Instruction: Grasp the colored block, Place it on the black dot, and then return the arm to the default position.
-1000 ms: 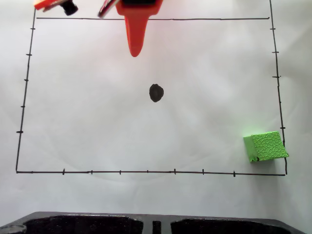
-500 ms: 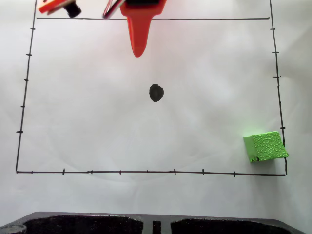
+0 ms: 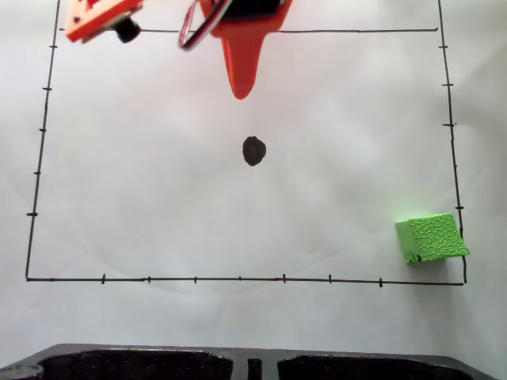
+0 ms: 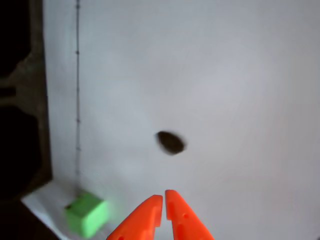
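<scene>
The colored block [image 3: 432,237], a bright green pebbly cube, sits flat by the drawn frame's lower right corner in the fixed view. The black dot [image 3: 253,150], a small solid blot, lies mid-frame, well apart from it.

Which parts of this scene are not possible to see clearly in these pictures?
- Arm, fixed view: its body is cut off by the top edge.
- Green block, wrist view: blurred, so its texture is unreadable.
- Black dot, wrist view: smeared outline.
- Dark object, fixed view: cut by the bottom edge, unidentifiable.
- Gripper, wrist view: the bottom edge crops the fingers' bases.

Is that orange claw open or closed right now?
Closed, and holding nothing: in the wrist view the claw has its two tips nearly touching, only a thin slit between them.
</scene>
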